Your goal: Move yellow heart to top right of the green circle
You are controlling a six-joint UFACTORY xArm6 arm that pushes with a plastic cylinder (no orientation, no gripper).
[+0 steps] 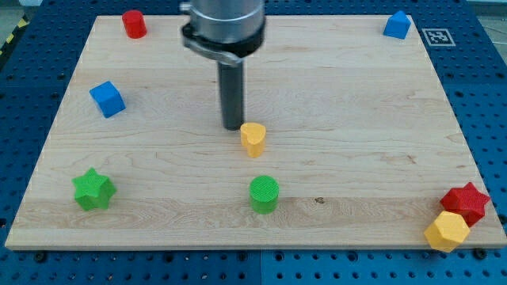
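A pale wooden surface [356,119] fills the view, resting on a blue pegboard base [491,95]. There is no claw on this arm, so nothing can be said of one being apart or together; the arm ends in a straight dark rod [233,95] that comes down from a grey round housing [224,24] at the top edge, a little left of the middle.

My tip [233,127] stands near the centre of the surface. The yellow heart [253,138] sits just beside it, toward the view's right and slightly lower. The two look close enough to touch, but whether they actually meet cannot be told.

The green circle [264,194], an upright round block, stands nearer the bottom edge, below the heart and a touch to the right. The heart is therefore above it and very slightly to its left, with bare wood between them.

Other blocks lie well apart around the edges:
- a red cylinder [134,24] near the top left corner
- a blue cube [107,99] by the left edge
- a green star [93,189] near the bottom left corner
- a blue block [397,25] with a peaked top near the top right corner
- a red star [466,202] and a yellow hexagon [447,231] touching each other at the bottom right corner
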